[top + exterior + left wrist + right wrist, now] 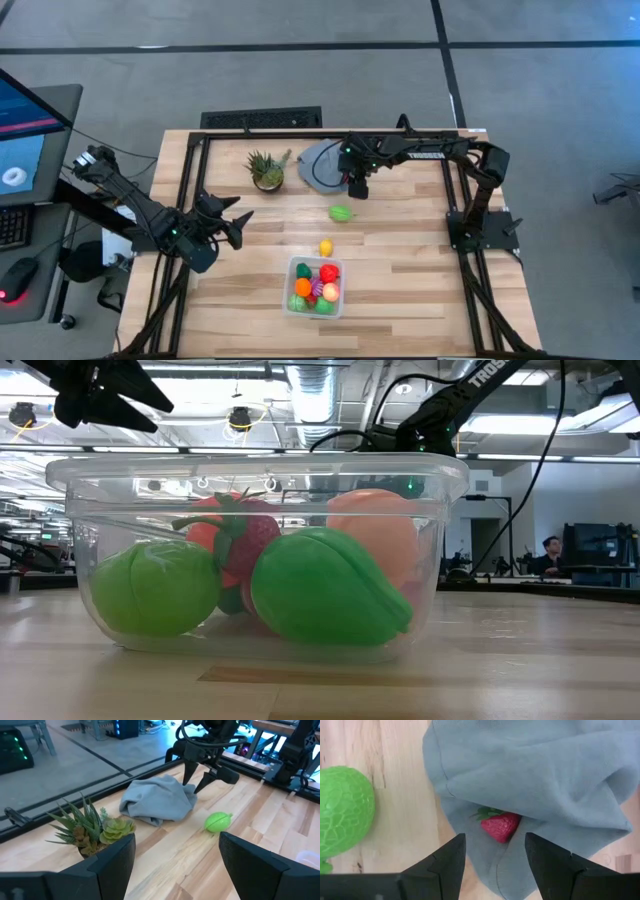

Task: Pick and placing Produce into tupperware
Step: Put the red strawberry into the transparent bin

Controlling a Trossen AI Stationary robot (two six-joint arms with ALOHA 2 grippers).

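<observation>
Peeking from the grey cloth (530, 775), a strawberry (501, 825) lies just beyond the spread right claw (495, 855).

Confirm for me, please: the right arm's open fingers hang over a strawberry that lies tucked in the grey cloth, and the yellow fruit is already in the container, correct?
Not quite. The yellow fruit lies on the table just outside the container, as the high view shows. The rest stands: the right gripper hangs open over the strawberry in the grey cloth.

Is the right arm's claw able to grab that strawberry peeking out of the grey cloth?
Probably yes. The right gripper hangs open right over the strawberry, fingers either side. But the grey cloth folds over part of it, so the fingers might pinch cloth too.
</observation>
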